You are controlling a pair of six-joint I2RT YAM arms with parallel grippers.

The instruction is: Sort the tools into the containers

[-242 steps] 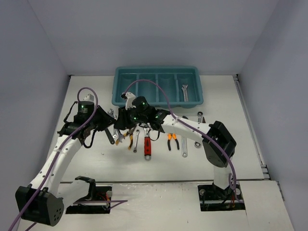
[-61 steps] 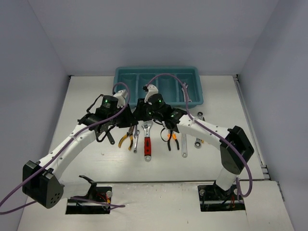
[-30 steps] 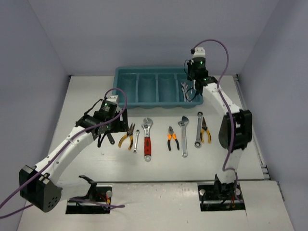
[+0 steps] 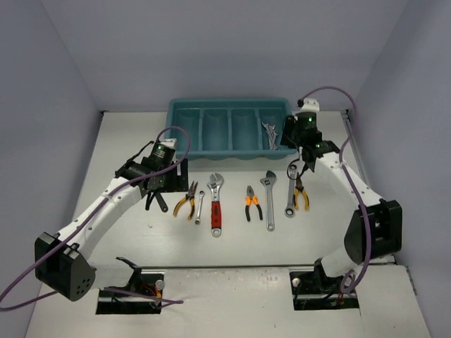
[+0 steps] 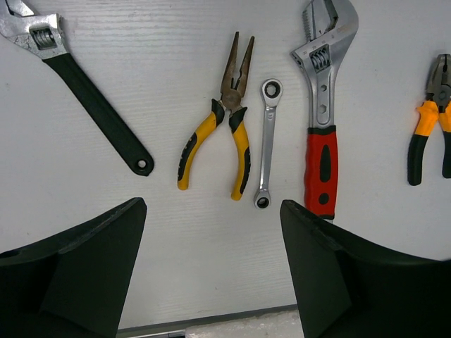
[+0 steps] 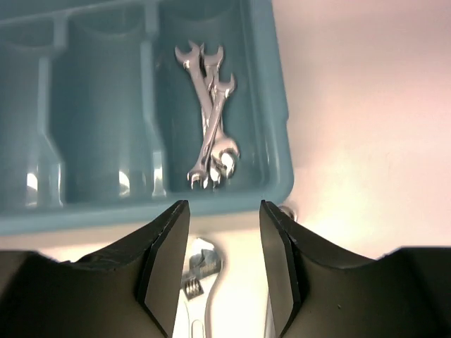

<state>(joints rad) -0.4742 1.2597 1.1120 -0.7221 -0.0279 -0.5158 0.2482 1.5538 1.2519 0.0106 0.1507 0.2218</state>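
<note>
The teal tray (image 4: 184, 128) stands at the back, and silver spanners (image 6: 209, 134) lie in its rightmost compartment (image 4: 270, 134). My right gripper (image 6: 224, 267) hangs open and empty just in front of the tray's near right corner (image 4: 300, 166), over the head of a silver adjustable wrench (image 6: 201, 278). My left gripper (image 5: 211, 267) is wide open above the table (image 4: 163, 189), holding nothing. Ahead of it lie a black adjustable wrench (image 5: 91, 98), yellow pliers (image 5: 224, 127), a small spanner (image 5: 266, 151), a red-handled wrench (image 5: 322, 127) and orange pliers (image 5: 431, 127).
A row of tools lies mid-table: the silver adjustable wrench (image 4: 269, 199), a ring spanner (image 4: 290, 190) and yellow-handled pliers (image 4: 301, 191) on the right. The tray's other three compartments (image 4: 215, 127) hold nothing. Walls close in both sides.
My right gripper has opened and drawn back from above the tray's right compartment to its near right corner. The left arm has barely moved.
</note>
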